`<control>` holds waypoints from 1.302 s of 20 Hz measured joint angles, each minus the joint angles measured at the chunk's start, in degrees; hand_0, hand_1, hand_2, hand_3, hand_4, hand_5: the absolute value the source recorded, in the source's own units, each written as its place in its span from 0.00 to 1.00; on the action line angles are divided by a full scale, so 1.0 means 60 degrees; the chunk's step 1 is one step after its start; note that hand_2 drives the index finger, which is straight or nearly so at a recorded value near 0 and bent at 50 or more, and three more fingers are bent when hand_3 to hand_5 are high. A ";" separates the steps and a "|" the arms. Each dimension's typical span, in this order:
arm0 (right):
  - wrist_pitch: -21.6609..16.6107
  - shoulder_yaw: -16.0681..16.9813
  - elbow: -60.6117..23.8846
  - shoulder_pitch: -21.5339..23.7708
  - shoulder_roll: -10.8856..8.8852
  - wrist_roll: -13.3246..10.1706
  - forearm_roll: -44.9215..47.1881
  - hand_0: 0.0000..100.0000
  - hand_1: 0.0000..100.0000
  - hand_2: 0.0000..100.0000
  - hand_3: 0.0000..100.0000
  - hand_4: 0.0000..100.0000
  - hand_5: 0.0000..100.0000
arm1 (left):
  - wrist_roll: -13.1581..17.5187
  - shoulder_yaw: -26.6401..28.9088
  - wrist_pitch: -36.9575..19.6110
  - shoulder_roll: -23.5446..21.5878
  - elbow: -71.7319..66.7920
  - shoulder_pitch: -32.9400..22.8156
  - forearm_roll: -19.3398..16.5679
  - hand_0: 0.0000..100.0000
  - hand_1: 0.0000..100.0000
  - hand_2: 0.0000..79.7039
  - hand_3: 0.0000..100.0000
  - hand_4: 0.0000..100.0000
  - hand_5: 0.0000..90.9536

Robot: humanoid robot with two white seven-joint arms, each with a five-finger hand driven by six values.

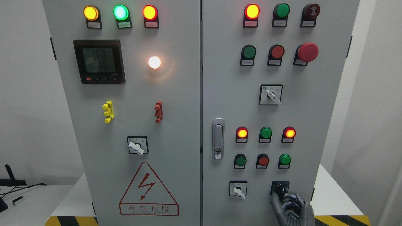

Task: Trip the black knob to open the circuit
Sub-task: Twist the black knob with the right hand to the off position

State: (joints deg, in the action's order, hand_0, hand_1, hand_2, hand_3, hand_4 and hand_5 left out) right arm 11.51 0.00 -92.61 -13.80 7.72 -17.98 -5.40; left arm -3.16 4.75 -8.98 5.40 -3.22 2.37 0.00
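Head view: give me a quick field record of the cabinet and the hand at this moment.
scene: grey electrical cabinet with two doors, lamps, buttons and switches
target: black knob, lower right of the right door
right hand: at the black knob, fingers curled on it
left hand: not in view
meter: display lit, upper left door; digits too blurred to read
white lamp: lit, right of the display
emergency stop: red mushroom button, upper right door
warning sign: red triangle, bottom of left door
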 measured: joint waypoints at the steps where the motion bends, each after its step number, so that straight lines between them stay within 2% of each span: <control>1: 0.0000 0.0000 -0.0004 0.0000 0.0000 0.0000 0.0025 0.27 0.70 0.60 0.86 0.83 0.94 | 0.0000 0.0000 0.0000 0.0000 0.0001 0.0000 0.0000 0.12 0.39 0.00 0.00 0.00 0.00; 26: 0.0110 0.0000 -0.0032 -0.0040 0.0003 0.0023 0.0770 0.27 0.70 0.61 0.88 0.84 0.95 | 0.0000 0.0000 0.0000 0.0000 0.0004 0.0000 0.0000 0.12 0.39 0.00 0.00 0.00 0.00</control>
State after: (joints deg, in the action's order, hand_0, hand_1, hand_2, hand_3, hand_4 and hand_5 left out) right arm 12.17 0.01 -92.80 -14.04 7.73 -17.84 -0.79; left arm -3.16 4.75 -8.98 5.40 -3.19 2.37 0.00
